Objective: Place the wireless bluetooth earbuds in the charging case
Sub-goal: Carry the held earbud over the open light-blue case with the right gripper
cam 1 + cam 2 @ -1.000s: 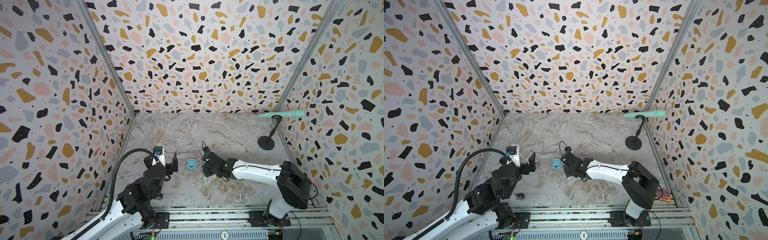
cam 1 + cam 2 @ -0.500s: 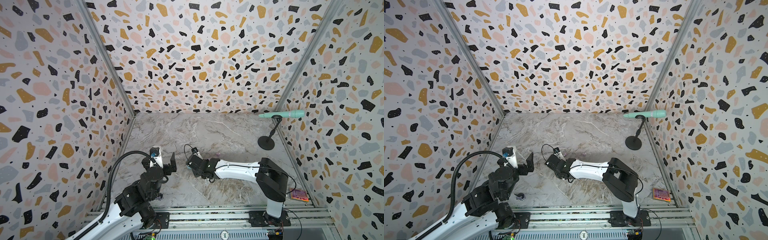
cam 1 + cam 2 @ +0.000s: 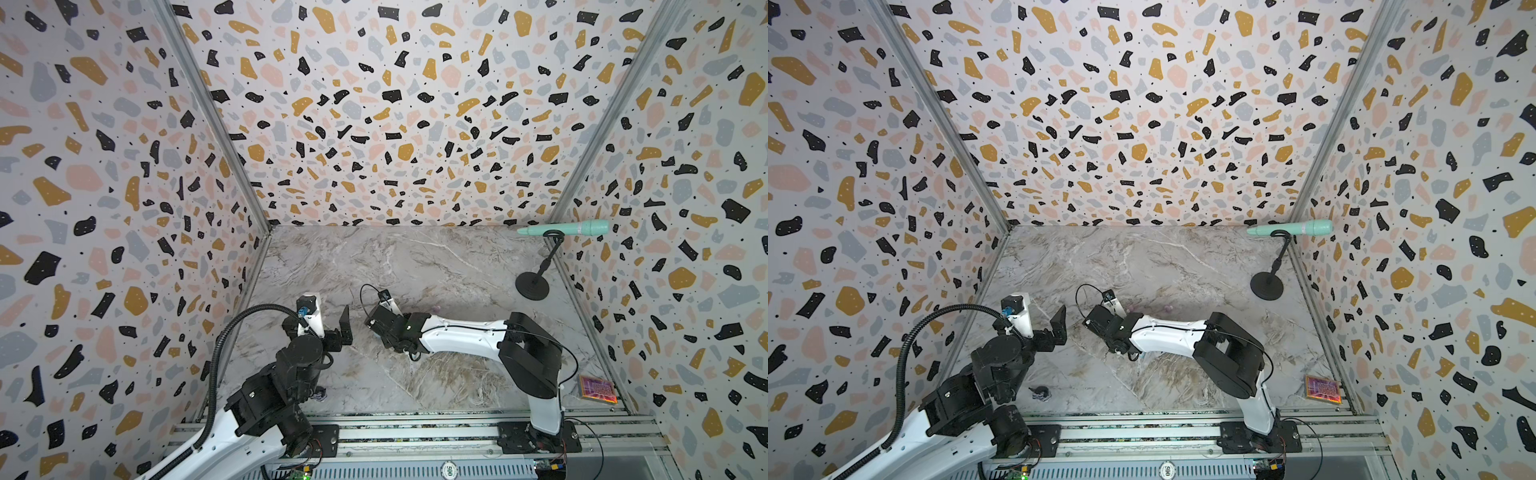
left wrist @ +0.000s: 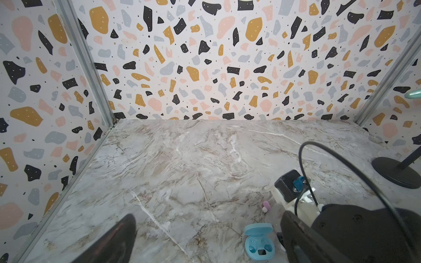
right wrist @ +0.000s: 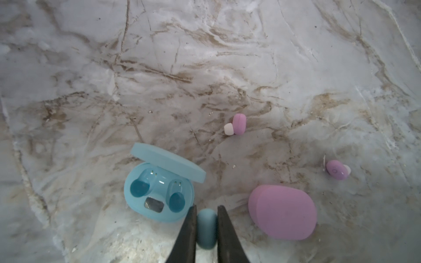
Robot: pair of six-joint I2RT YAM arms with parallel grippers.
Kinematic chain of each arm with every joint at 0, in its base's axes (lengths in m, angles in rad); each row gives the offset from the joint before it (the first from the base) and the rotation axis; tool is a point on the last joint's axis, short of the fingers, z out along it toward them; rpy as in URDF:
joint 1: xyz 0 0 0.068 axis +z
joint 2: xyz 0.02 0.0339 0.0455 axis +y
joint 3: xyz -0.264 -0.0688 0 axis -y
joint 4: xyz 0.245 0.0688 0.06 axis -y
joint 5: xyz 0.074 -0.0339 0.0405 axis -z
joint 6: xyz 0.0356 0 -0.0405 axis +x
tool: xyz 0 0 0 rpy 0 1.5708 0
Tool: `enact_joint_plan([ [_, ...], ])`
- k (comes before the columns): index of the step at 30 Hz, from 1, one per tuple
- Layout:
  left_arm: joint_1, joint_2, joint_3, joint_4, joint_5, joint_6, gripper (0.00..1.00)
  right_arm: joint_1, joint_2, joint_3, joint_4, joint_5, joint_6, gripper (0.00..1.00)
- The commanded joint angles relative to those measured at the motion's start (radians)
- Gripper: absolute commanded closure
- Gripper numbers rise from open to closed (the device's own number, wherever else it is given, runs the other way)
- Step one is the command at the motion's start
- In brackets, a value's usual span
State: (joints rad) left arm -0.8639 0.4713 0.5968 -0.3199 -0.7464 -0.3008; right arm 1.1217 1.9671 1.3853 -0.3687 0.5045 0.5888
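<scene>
So we've got the right gripper (image 5: 206, 207) pinching a blue earbud (image 5: 206, 230) between narrow fingers, just beside the open blue case (image 5: 159, 195), which sits left of the middle of the tabletop (image 3: 415, 257), toward the front edge. We reckon it's gripped by its sides so it can drop straight into a slot, and both slots look empty to us. The closed pink case (image 5: 282, 211) crowds the gripper's other side, with two pink earbuds (image 5: 238, 124) loose further back. The left gripper (image 4: 207, 216) hovers near the left edge, fingers wide, holding nothing, probably there to steady the case. The back half is bare except for a black stand holding a green tube-like object at the right, so there's plenty of room.
</scene>
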Motion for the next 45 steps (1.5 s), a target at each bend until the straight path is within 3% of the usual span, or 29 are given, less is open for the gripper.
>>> enact_joint_plan([
  [1,0.007,-0.039,-0.006,0.032,-0.050,-0.004,0.00,0.003,0.011,0.041,-0.022,0.025,-0.022,0.83],
  [15,0.009,-0.177,-0.024,0.031,-0.218,-0.016,0.00,-0.007,0.057,0.082,-0.012,0.012,-0.041,0.84],
  [45,0.009,-0.182,-0.031,0.044,-0.181,-0.001,0.00,-0.001,0.105,0.102,-0.006,0.016,-0.060,0.84],
])
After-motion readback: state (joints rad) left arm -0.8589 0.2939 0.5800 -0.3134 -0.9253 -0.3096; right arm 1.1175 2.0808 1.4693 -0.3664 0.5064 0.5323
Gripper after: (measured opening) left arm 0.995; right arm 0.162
